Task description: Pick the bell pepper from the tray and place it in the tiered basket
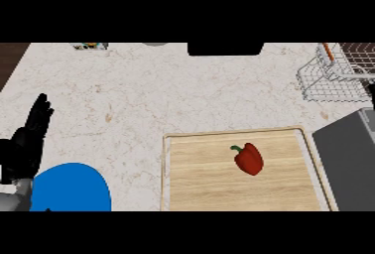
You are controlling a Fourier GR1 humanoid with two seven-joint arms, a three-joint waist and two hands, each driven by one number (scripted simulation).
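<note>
1. We see our left hand (29,136) well to the left of the tray (167,173), resting at the view's edge. Its fingers are straight and point up, and it holds nothing. Our right hand does not show.
2. Between that hand and the tray, a blue plate (73,188) lies on the bench (147,89), just beside the hand.
3. The wooden tray holds the red bell pepper (249,159). It lies on its side a little right of the tray's middle, green stem up-left, apart from every rim.
4. Beyond the tray's far right corner stands the white wire tiered basket (330,79), well apart from the pepper.
5. Just beside the tray's right rim is a dark grey block (348,163); we cannot tell what it is.
</note>
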